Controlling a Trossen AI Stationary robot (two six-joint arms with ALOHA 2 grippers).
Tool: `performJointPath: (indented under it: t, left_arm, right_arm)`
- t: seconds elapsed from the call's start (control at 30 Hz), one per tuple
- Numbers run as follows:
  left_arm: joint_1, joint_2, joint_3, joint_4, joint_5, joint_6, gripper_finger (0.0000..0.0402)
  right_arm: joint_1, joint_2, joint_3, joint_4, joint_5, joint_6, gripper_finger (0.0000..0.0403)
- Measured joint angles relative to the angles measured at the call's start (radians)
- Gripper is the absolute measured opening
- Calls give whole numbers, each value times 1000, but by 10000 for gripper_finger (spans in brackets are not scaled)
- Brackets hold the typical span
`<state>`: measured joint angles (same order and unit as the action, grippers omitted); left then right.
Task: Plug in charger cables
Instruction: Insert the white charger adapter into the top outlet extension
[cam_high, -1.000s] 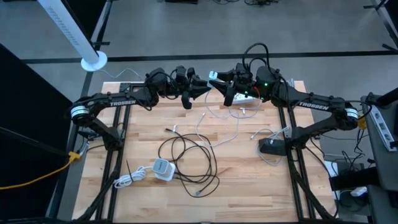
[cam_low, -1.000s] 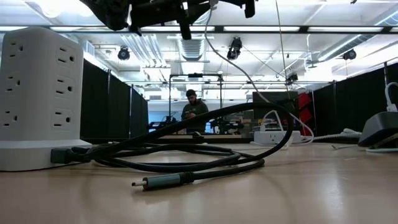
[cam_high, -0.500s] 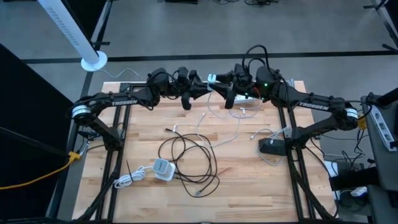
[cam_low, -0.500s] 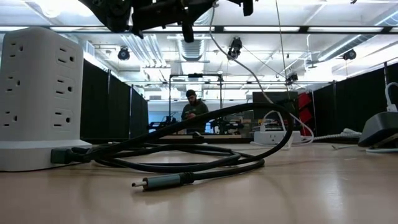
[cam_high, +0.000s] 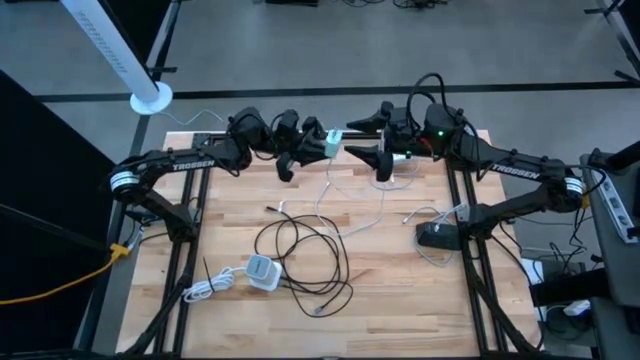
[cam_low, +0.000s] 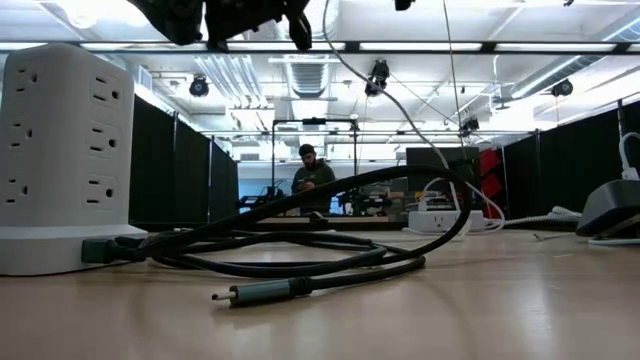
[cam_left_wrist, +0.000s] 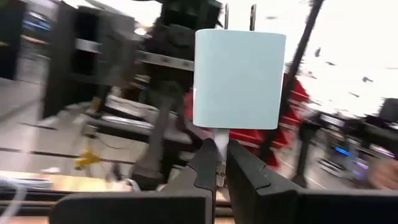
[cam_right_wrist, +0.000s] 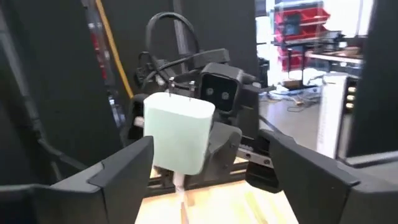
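My left gripper (cam_high: 318, 143) is raised over the table's far middle, shut on the plug of a white charger cable (cam_high: 327, 186). The plug goes into a pale mint cube adapter (cam_high: 334, 143) that sticks out past the fingers, its prongs (cam_left_wrist: 239, 9) on the far face. The cable hangs down in a slack curve (cam_low: 400, 108) to the table. My right gripper (cam_high: 364, 137) is open, just to the right of the adapter and facing it (cam_right_wrist: 177, 134), touching nothing. A long black cable (cam_high: 300, 250) lies coiled on the table. My left gripper pinches the white plug (cam_left_wrist: 219, 148) between its two fingertips, right where it enters the adapter's near face. The fingers are roughly level, coming from the table's left. Plug and adapter (cam_left_wrist: 239, 78) are lifted clear, and the cable trails slack below.
A white outlet tower (cam_high: 262, 272) with a coiled white cord (cam_high: 208, 289) stands near the front; it fills the low view's left (cam_low: 60, 150). A black dock (cam_high: 437, 235) sits at the right, and a white power strip (cam_high: 397, 158) at the far edge. Loose white cables (cam_high: 355, 215) cross the middle.
My right gripper has drawn back from the adapter toward the table's right edge and now stands apart from it. My left gripper has shifted a little toward the left with the plug and adapter, which stay lifted.
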<state>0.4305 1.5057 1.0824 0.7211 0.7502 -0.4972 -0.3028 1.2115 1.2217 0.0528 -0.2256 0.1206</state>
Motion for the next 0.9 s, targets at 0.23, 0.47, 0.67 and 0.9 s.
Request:
performJointPath:
  t: [0.23,0.47,0.67,0.9]
  left_arm:
    - [-2,-4,0,74,274,-194,1]
    - [-12,-3,0,73,354,-291,1]
    - [-13,-3,19,87,351,-305,1]
    - [-15,-3,112,87,350,-238,1]
  right_arm:
    - [-21,29,0,91,-280,63,300]
    - [-25,95,0,167,-404,26,276]
    - [-25,130,0,203,-440,14,266]
    - [-16,206,0,497,-485,153,270]
